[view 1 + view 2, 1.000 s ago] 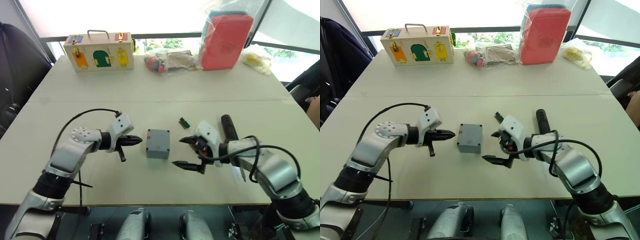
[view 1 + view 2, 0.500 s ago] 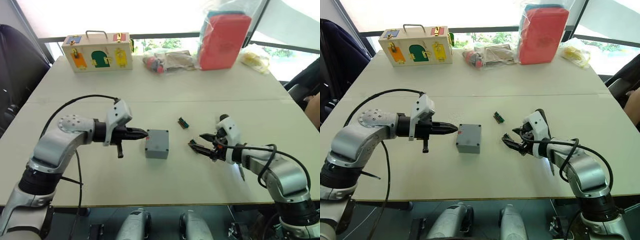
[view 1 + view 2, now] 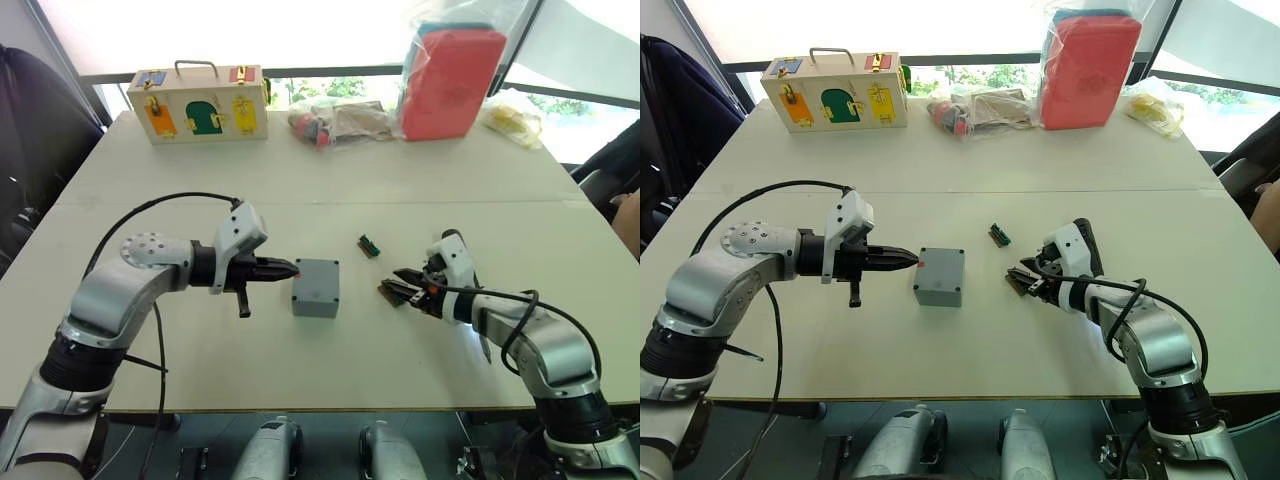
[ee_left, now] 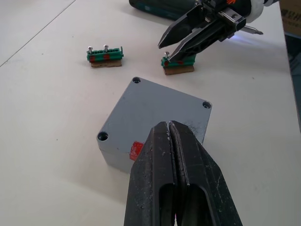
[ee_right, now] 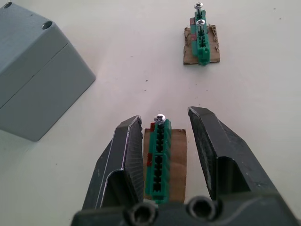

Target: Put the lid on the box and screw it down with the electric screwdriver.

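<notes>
- A pale worktop (image 3: 330,200) runs up to bright windows at the far side, with dark seats off both ends
- Along the far edge stand a wooden case (image 3: 198,102) with coloured doors, a clear bag of bits (image 3: 335,120), a red pack in plastic (image 3: 450,80) and a yellow bag (image 3: 515,115) at the far right
- The box (image 3: 316,287) sits in the middle of the worktop with the lid (image 4: 157,110) already on it, screw holes showing at the corners and a red mark on its left side
- The left hand (image 3: 283,268) has its fingers pressed together, the tip at the box's left side; whether it touches I cannot tell
- The right hand (image 5: 162,141) is spread, its fingers to either side of a green connector (image 5: 159,157) that stands on a scrap of card and carries a screw on top; I cannot tell if they touch it
- A second connector (image 3: 369,244) lies a little further off, also holding screws
- The screwdriver (image 4: 160,9) lies on the worktop by the right arm, its tip lit, in neither hand
- Judged from this, the lid step is done and the step in hand is fetching a screw while the left hand steadies the box
- The next move calls for closing finely on the connector or its small screw without toppling the card, carrying a screw to a corner hole, then picking up the screwdriver
</notes>
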Robot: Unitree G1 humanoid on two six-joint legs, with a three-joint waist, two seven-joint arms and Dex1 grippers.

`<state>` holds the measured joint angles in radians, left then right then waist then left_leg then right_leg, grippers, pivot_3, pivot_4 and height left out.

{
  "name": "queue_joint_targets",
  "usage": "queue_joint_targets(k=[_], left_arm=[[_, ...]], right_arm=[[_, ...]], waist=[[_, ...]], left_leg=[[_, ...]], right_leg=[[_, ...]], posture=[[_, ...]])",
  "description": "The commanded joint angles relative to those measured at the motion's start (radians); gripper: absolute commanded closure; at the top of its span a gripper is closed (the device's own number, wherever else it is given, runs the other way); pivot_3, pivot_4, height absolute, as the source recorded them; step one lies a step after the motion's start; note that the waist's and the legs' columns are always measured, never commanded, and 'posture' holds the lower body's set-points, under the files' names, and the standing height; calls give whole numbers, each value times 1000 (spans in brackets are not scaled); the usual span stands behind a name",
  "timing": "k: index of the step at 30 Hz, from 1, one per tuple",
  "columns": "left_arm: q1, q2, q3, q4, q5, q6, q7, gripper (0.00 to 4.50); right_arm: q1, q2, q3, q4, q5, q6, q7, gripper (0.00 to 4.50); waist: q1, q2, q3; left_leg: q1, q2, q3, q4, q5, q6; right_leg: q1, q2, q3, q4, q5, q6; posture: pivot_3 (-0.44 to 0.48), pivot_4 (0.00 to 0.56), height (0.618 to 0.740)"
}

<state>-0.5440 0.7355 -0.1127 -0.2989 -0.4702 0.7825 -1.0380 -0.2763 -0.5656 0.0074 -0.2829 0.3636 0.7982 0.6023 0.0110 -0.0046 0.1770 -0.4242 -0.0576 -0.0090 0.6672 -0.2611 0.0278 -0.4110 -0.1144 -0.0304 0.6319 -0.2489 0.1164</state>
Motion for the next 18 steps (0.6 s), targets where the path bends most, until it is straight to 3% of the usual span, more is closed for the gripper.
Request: queue_joint_targets(k=[1,3,5,6,18], left_arm=[[4,5,4,-27,-8,-4,7,4500],[6,5,2,-21,-4,-8,8,4500],[7,6,1,-18,-1,-12,9,4500],[7,7,1,-17,-1,-12,9,4500],[0,21,21,21,3,-24,3,4500]], right_arm=[[-21,10,-4,-2,-1,-26,-2,3072],[-22,15,0,4,-3,-32,-4,3444],[-22,19,5,8,-5,-37,-5,4266],[-22,20,6,8,-6,-38,-6,4398],[-51,-4,-41,-46,26,-6,-8,4398]], waist=[[0,0,0],[0,0,0],[0,0,0],[0,0,0],[0,0,0]], left_leg=[[0,0,0,0,0,0],[0,0,0,0,0,0],[0,0,0,0,0,0],[0,0,0,0,0,0],[0,0,0,0,0,0]], right_leg=[[0,0,0,0,0,0],[0,0,0,0,0,0],[0,0,0,0,0,0],[0,0,0,0,0,0],[0,0,0,0,0,0]], posture=[[0,150,740],[0,150,740],[0,150,740],[0,150,740],[0,150,740]])
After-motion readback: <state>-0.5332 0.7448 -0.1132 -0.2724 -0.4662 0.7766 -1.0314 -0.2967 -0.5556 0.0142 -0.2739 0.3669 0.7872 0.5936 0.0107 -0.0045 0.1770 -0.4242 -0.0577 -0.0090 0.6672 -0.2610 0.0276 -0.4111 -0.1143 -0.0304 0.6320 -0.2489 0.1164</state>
